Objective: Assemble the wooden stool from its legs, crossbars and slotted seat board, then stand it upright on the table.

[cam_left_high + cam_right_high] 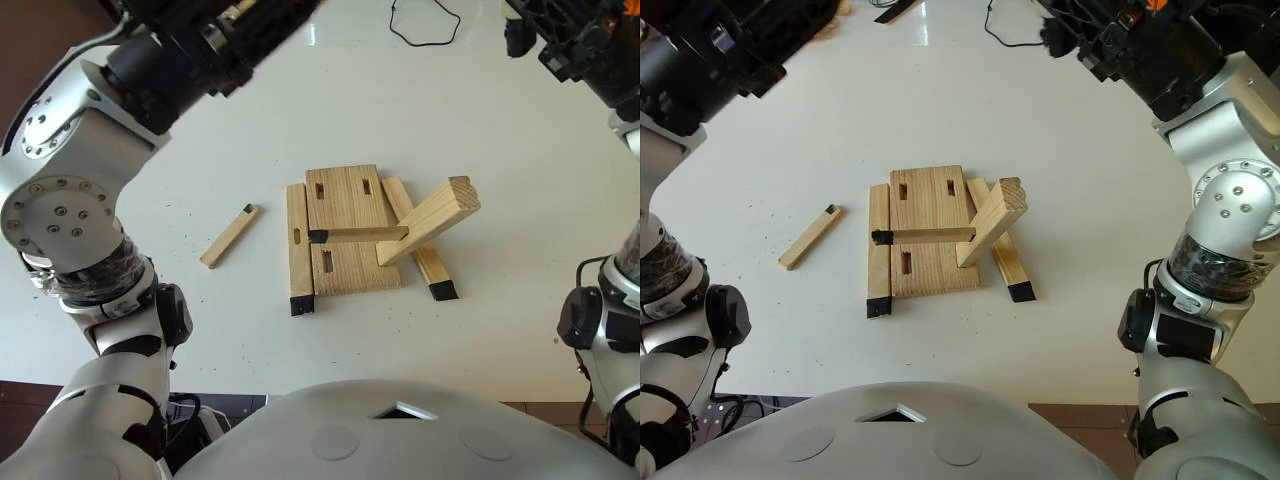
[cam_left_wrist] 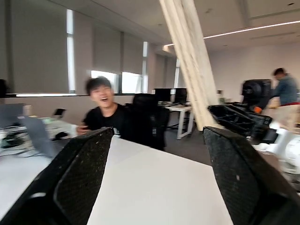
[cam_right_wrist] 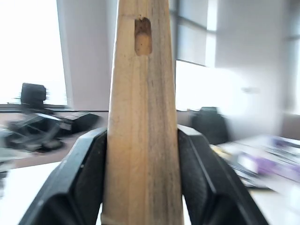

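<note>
Right wrist view: your right gripper (image 3: 140, 140) clamps slotted pale wooden leg (image 3: 140, 84); left gripper (image 2: 158, 136) spread, empty. Pale slotted seat board (image 1: 345, 200) flat on white table (image 1: 450, 100), tilted leg (image 1: 440, 215) leaning up from it; assembly looks mostly undone.

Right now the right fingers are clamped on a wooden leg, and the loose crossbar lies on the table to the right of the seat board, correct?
Not quite. The left eye view shows the loose crossbar lying to the left of the seat board, apart from it. The right fingers are indeed clamped on a wooden leg.
</note>
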You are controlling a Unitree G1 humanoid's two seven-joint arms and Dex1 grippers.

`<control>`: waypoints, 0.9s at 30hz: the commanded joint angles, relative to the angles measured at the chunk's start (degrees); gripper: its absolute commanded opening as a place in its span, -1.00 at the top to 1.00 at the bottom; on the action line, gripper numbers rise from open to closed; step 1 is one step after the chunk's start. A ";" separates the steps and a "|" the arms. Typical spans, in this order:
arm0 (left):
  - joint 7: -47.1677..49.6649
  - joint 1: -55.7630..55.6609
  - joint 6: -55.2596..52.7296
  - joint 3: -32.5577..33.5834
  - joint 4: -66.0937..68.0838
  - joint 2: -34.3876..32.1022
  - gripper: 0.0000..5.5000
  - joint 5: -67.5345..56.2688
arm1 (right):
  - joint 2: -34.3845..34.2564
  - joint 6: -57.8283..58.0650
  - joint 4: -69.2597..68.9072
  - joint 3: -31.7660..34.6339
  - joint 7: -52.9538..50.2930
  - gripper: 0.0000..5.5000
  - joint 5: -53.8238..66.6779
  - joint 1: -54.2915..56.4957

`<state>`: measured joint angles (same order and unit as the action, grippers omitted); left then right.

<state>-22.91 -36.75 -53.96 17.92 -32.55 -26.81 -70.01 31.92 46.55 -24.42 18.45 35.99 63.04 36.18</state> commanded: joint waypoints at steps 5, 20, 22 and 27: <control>-0.68 -2.28 1.87 -2.54 -4.24 -3.91 -0.27 -16.20 | 8.00 6.78 -3.06 -2.52 11.39 0.26 13.10 -0.01; -1.50 -2.04 7.16 -6.12 -4.30 -8.37 -0.27 -15.48 | 16.54 5.85 3.83 -8.47 30.46 0.26 4.99 2.31; -1.96 -1.44 7.65 -6.28 -4.73 -8.70 -0.20 -15.44 | 16.78 5.16 4.17 -8.79 31.52 0.26 3.75 2.20; -3.50 0.32 8.59 -6.69 -5.25 -10.01 0.07 -14.51 | 17.26 3.22 5.78 -9.55 33.53 0.26 0.18 3.16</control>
<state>-25.45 -37.13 -45.81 11.63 -37.36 -35.68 -85.49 48.05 51.15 -19.11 9.15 68.53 64.91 37.89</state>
